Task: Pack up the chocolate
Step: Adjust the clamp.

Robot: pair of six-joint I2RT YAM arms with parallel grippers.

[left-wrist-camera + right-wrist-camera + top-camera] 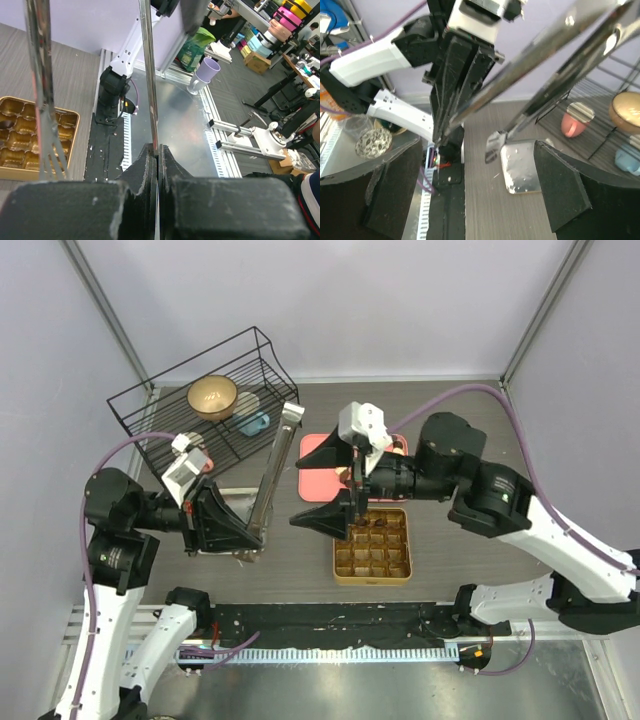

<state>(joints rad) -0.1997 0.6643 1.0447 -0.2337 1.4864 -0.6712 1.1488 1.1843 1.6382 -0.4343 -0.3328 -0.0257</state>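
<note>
Your left tool (157,150) is pinched narrow on one arm of the tongs (272,475); the tongs lean up toward the rack (160,430) at the counter's (300,565) far-left corner; your right tool (338,512) is spread wide, gripping nothing, over the far-left corner of the tin (372,562); chocolate (385,523) shows as dark pieces in the tin's far rows; the tin sits mid-counter by the near edge; the tray (312,465) is just beyond it, partly hidden by your right arm.
</note>
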